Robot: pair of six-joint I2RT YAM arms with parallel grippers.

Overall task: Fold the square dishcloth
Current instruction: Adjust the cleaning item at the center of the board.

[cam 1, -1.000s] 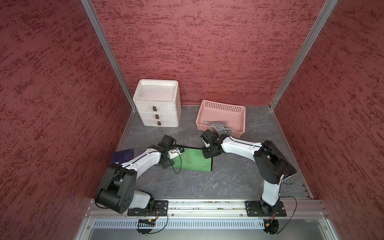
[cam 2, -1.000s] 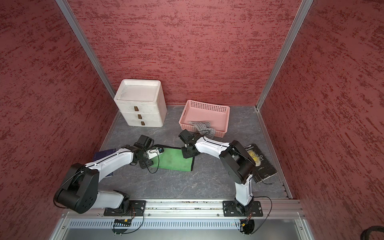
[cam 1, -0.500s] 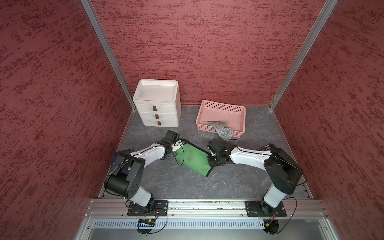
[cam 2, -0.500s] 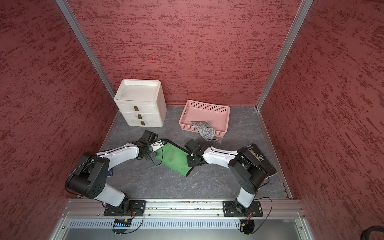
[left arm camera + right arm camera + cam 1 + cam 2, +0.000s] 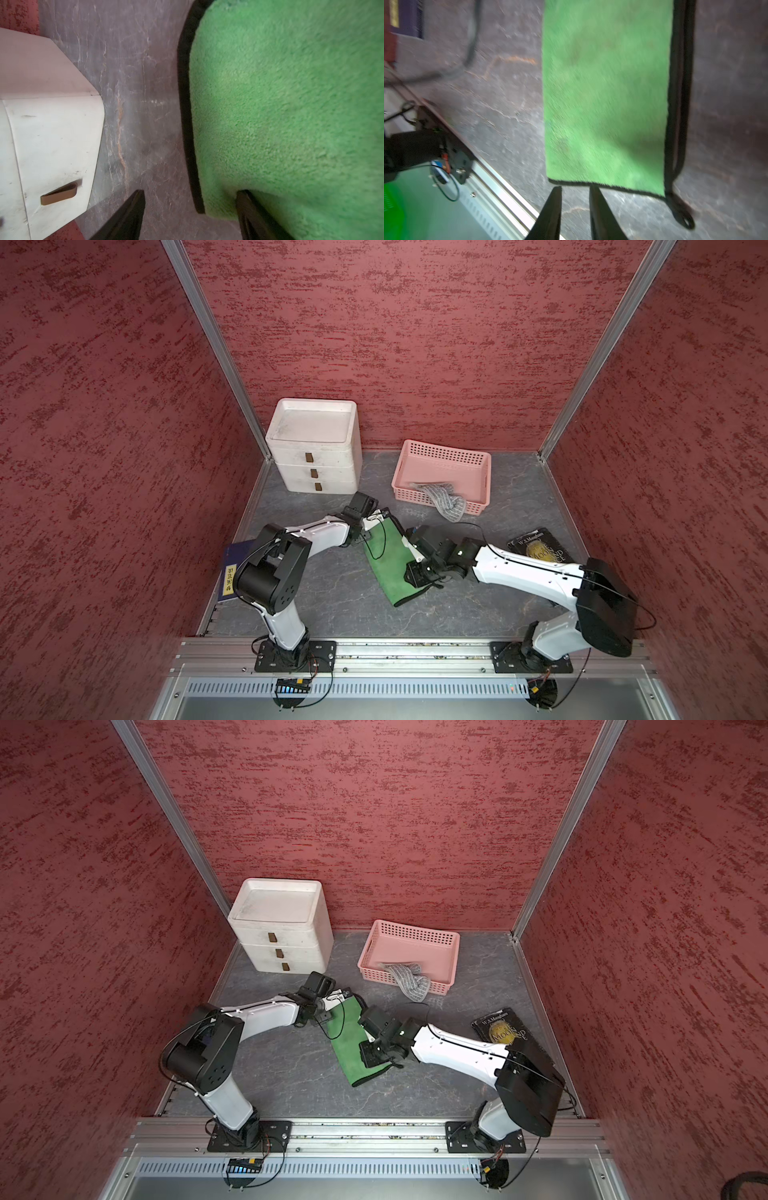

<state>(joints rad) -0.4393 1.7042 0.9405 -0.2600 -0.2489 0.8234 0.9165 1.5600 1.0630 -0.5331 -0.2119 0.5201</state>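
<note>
Swung round since a second ago: the green dishcloth, then a broad folded rectangle lying square to the front rail, now lies as a narrow strip on a slant across the grey table between the two arms. The right arm has come nearer the rail. The cloth's far end is at the left gripper, its near end points toward the rail. Left gripper spread wide: one finger over bare table, the other finger on green pile, the black-bound corner between them. Right gripper narrowly parted, a slit of table showing between the fingers, tips at the cloth's short hem, nothing seen clamped; view blurred. Black hanging loop trails from that hem's corner. Behind: white drawer unit, pink basket with grey cloth draped over its front wall. Dark book beside the right arm.
</note>
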